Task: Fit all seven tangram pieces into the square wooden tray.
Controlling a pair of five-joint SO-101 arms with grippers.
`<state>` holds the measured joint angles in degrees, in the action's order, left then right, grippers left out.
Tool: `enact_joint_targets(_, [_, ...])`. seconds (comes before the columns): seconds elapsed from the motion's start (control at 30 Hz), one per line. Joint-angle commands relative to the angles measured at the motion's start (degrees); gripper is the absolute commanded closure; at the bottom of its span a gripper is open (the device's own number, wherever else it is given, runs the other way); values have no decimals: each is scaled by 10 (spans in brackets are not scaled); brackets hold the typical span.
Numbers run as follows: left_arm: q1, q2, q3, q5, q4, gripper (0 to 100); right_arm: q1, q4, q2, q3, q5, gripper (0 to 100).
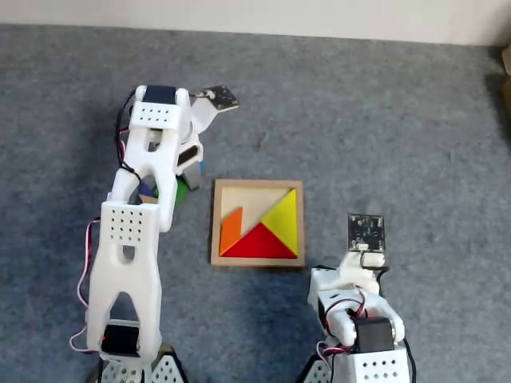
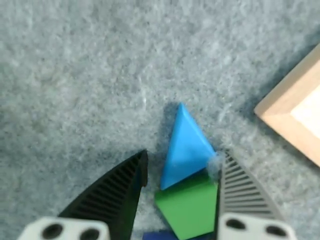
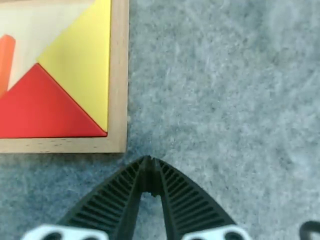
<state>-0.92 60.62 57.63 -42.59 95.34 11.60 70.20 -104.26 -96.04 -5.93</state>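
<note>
The square wooden tray (image 1: 257, 261) sits on the grey carpet (image 1: 383, 120) between the arms, holding a red piece (image 1: 257, 242), a yellow piece (image 1: 283, 214) and an orange piece (image 1: 231, 227). Just off its left side, a blue triangle (image 2: 184, 147) touches a green piece (image 2: 189, 206). The left gripper (image 2: 182, 165) hangs over them, fingers spread to either side. The right gripper (image 3: 150, 162), fingers pressed together, is near the tray's corner.

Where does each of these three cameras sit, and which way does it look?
High view: fixed overhead, looking down at left arm, right arm and tray.
Left wrist view: on that wrist, looking past open left gripper at blue triangle, green piece.
Right wrist view: on that wrist, past shut right gripper at tray corner.
All three share the tray.
</note>
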Motion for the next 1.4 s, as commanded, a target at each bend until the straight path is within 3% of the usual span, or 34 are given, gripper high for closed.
enact_joint_targets(0.0, [26,-7,28,0,-3,777,-2,3,-11,-62,-4,993])
enact_joint_targets(0.43, [28,-7,27,0,-23,780,-2,3,-11,-62,-4,993])
enact_joint_targets(0.7, [29,-6,26,0,-18,920,-2,3,-11,-62,-4,993])
enact_joint_targets(1.0, [52,-12,29,1,31,936,-2,3,-11,-62,-4,993])
enact_joint_targets(1.37, [106,-59,48,217,51,934,-2,3,-11,-62,-4,993])
